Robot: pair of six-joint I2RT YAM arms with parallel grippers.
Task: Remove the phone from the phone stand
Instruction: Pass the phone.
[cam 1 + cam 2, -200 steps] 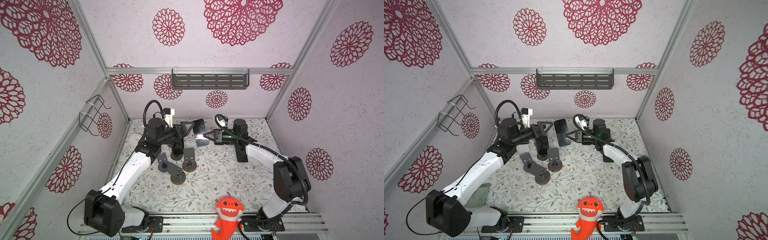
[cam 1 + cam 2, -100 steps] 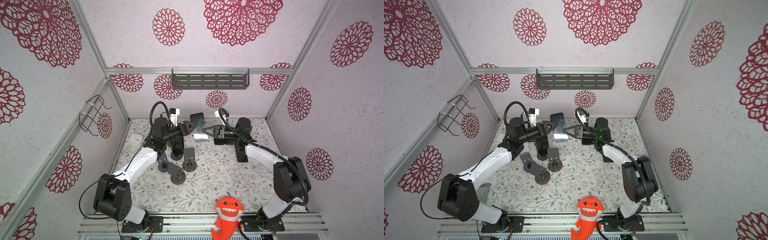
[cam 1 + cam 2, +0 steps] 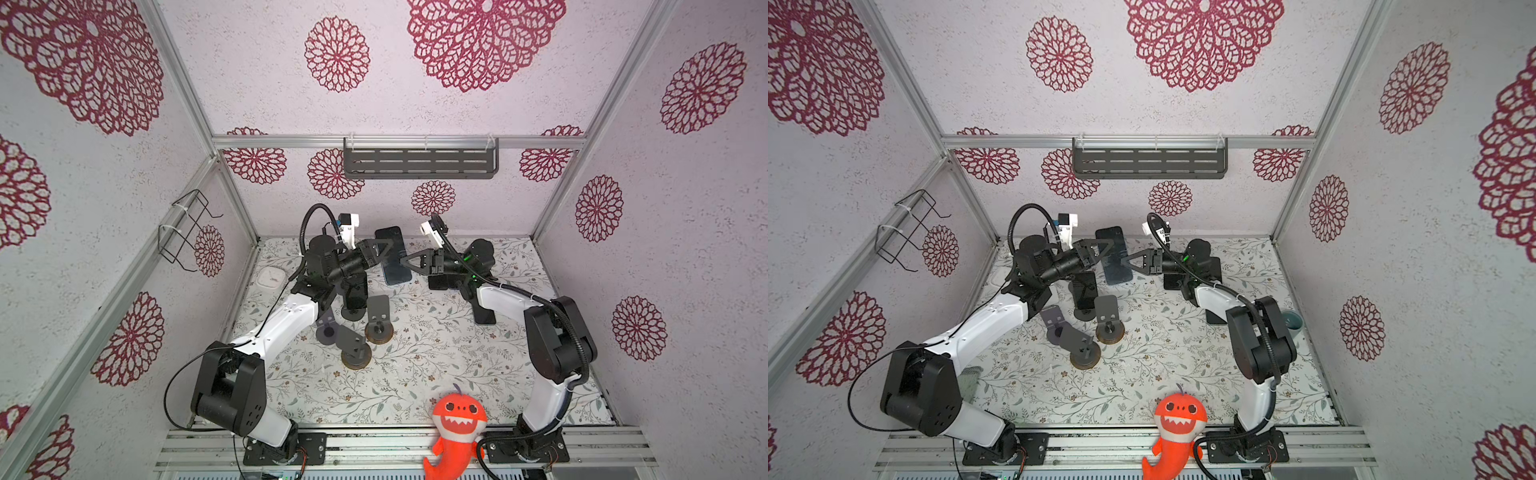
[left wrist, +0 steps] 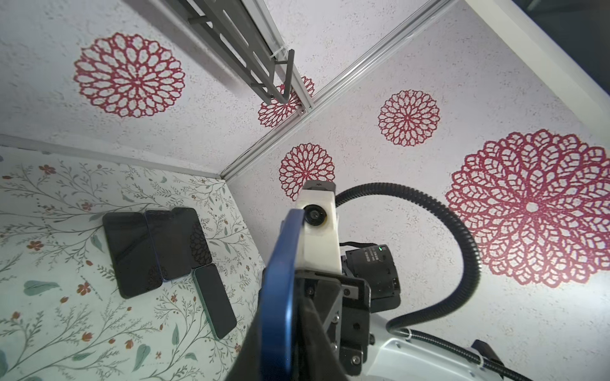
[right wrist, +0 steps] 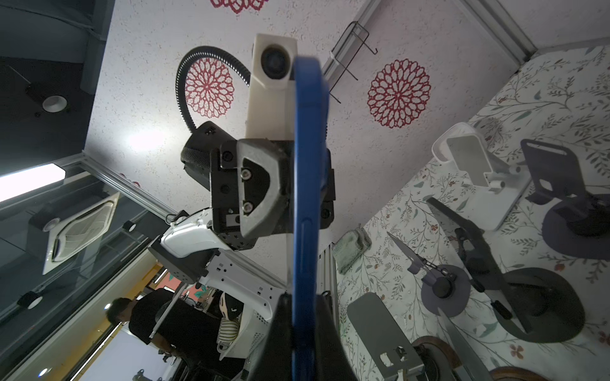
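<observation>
blue-cased phone (image 3: pixel 395 266): off any stand, aloft over the back of the desk (image 3: pixel 436 361). left end effector (image 3: pixel 384 249) and right end effector (image 3: pixel 405 262) are both closed on its opposite long edges. handling: release one side only once the other's grip looks firm; avoid twisting.

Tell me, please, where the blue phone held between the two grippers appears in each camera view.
Top view: blue phone, about the centre, screen facing the camera.
Top view: same height, slightly left of centre.
Left wrist: edge-on, rising from the bottom centre.
Right wrist: edge-on, a vertical blue band through the centre.
Shared landmark: floral table mat.
</observation>
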